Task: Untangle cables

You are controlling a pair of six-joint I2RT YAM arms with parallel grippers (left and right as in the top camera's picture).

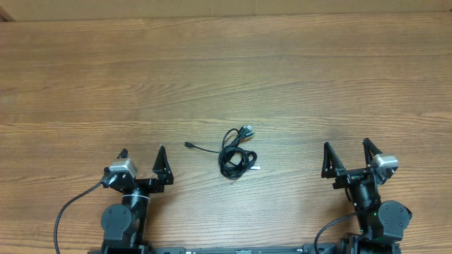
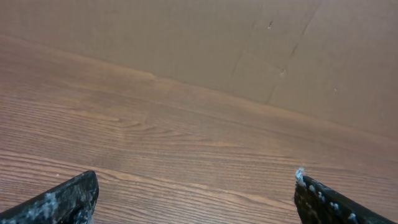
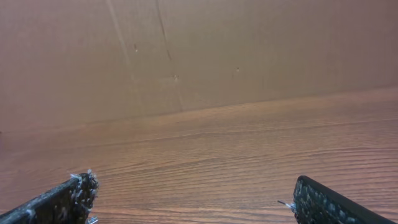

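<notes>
Left fingers (image 1: 162,162) spread wide apart, nothing between them, tips pointing toward the far side of the table (image 1: 226,70). Right fingers (image 1: 328,159) same: wide apart, holding nothing, tips toward the far side. Left wrist view: both fingers (image 2: 62,202) sit in the bottom corners with only bare wood grain between them. Right wrist view matches, fingers (image 3: 68,200) low in the corners over bare table. Neither wrist view shows the cables. In the overhead view the cables (image 1: 236,156) lie on the table between the two arms, roughly centred left to right, well apart from both sets of fingers and about level with the tips. It is a small loose coil of thin black cord, loops overlapping. One plug (image 1: 246,130) sticks out at the coil's far-right side; one single strand runs off to the left and ends in a small connector (image 1: 189,145), the end nearest the left fingers but still apart from them. A pale tip (image 1: 256,167) shows at the coil's near-right edge; too small to tell what it is. Open wood on all sides of the coil, with a wide stretch beyond it up to the table's far edge. Wrist views show a brown board (image 2: 186,37) standing behind that edge. Thick black arm cable (image 1: 63,215) loops by the left base at the near edge.
</notes>
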